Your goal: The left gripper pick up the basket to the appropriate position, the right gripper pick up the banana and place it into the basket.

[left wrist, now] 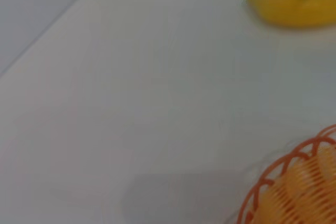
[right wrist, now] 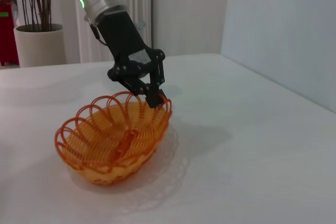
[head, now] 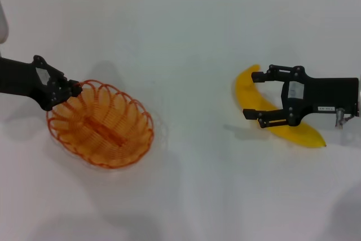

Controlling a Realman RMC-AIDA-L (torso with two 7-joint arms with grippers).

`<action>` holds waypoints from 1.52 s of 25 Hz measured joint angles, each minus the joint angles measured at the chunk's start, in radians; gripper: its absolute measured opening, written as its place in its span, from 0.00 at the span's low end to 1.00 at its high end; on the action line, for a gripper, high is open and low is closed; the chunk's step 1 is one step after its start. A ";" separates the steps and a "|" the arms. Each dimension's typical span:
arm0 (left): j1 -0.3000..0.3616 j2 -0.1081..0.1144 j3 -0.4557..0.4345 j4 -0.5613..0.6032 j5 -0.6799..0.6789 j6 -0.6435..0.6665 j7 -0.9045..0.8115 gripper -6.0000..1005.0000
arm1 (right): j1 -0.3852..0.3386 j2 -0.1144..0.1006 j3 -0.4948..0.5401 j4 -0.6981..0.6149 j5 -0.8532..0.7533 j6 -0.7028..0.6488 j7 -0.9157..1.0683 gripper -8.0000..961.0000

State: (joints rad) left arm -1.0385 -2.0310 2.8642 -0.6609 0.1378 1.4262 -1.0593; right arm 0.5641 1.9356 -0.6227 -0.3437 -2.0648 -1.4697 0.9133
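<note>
The orange wire basket [head: 101, 123] sits at the left, tilted, with the rim under the claw raised. My left gripper [head: 70, 88] is shut on that far-left rim; the right wrist view shows its fingers [right wrist: 152, 95] pinching the basket [right wrist: 115, 140] rim wire. On the right the yellow banana [head: 247, 91] lies on the white table. My right gripper [head: 252, 94] is open over the banana's upper half, its fingers spread along the banana's length. The left wrist view shows part of the basket [left wrist: 299, 182] and the banana [left wrist: 294, 8] farther off.
The white table [head: 186, 55] stretches between the basket and the banana. A wall line runs along the table's far edge. A potted plant [right wrist: 37, 43] stands beyond the table, behind the left arm.
</note>
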 joint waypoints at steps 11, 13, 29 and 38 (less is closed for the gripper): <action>0.074 -0.007 -0.005 -0.122 -0.257 0.204 -0.192 0.06 | -0.007 -0.003 0.015 0.000 0.003 -0.009 -0.001 0.93; 0.081 -0.004 -0.005 -0.121 -0.279 0.207 -0.257 0.06 | -0.008 -0.003 0.015 0.000 0.009 -0.009 -0.001 0.93; -0.033 -0.003 -0.002 0.138 -0.080 -0.091 -0.629 0.04 | 0.008 0.001 0.015 0.000 0.017 -0.009 -0.001 0.93; -0.066 -0.004 -0.003 0.242 -0.057 -0.213 -0.691 0.06 | 0.015 0.004 0.015 0.000 0.027 -0.009 -0.001 0.93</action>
State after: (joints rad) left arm -1.1044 -2.0352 2.8608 -0.4188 0.0808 1.2135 -1.7498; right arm 0.5790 1.9396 -0.6074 -0.3437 -2.0375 -1.4787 0.9126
